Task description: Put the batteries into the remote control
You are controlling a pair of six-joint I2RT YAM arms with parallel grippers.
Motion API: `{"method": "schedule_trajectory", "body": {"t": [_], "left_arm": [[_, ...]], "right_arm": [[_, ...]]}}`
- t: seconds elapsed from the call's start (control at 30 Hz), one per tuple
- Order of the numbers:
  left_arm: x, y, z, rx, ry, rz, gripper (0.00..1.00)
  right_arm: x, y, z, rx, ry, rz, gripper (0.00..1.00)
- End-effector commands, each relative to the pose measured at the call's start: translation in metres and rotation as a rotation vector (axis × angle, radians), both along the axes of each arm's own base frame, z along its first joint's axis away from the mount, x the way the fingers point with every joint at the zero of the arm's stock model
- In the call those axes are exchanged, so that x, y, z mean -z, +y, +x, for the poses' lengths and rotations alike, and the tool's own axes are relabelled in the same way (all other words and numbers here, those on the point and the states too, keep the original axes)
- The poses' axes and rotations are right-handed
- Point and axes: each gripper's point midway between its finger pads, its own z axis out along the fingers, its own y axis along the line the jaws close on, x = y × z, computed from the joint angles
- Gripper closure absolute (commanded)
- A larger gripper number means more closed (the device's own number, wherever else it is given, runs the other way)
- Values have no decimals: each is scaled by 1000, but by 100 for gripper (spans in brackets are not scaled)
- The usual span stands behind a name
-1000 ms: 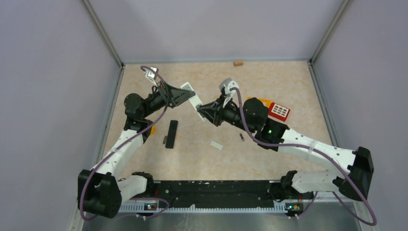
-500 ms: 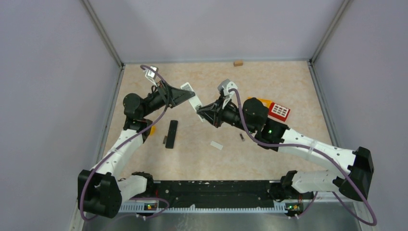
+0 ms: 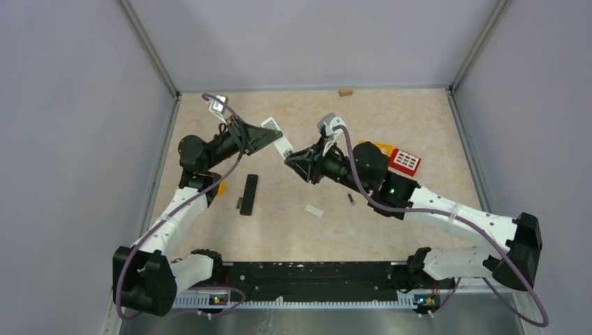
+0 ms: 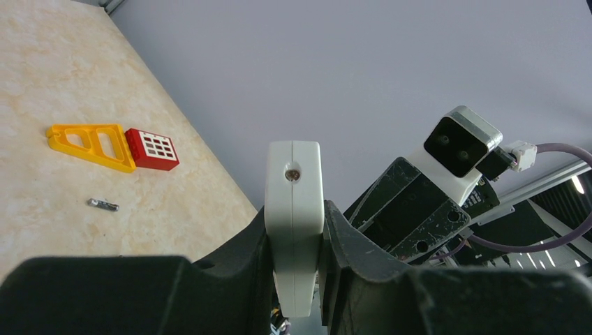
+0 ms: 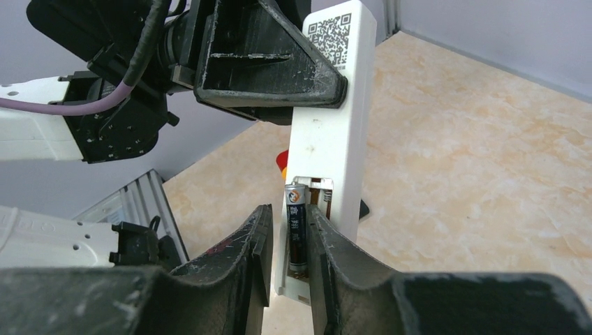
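The white rectangular plastic remote control point(image 4: 294, 181) is pinched by the left claw point(image 4: 295, 234). A dark cylindrical battery point(image 5: 296, 237) at its open compartment is flanked by the right claw point(image 5: 288, 222); whether it is gripped cannot be told.

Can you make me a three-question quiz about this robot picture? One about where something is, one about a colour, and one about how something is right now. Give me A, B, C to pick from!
1. Where is the white remote?
A. In a drawer
B. Held up off the table by the left gripper
C. Under a blanket

2. What colour is the other remote, the one lying on the table?
A. Black
B. Green
C. Pink

3. How is the white remote's back cover?
A. On and shut
B. Off, with a battery showing inside
C. Taped over

Answers:
1 B, because the left gripper's fingers clamp both sides of it in the air.
2 A, because the long flat remote on the table is black all over.
3 B, because the right wrist view shows an open slot with a battery sitting in it.
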Motion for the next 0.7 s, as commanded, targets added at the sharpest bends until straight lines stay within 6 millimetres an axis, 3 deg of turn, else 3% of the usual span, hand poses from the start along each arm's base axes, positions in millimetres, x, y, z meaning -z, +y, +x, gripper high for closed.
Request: {"method": "schedule_trajectory", "body": {"t": [0.0, 0.23, 0.37, 0.57, 0.67], "left_arm": [[-39, 1, -16, 25, -136, -40, 100], [-36, 1, -12, 16, -123, -36, 100], [-33, 1, -8, 7, -104, -33, 100], [-26, 1, -2, -14, -82, -25, 100], [-22, 2, 1, -29, -75, -17, 100]], "right_arm": [[-16, -9, 13, 96, 14, 30, 74], [-26, -12, 16, 127, 21, 73, 72], [-33, -14, 18, 143, 29, 106, 60], [-51, -15, 12, 126, 48, 171, 53], [-61, -21, 7, 122, 76, 219, 38]]}}
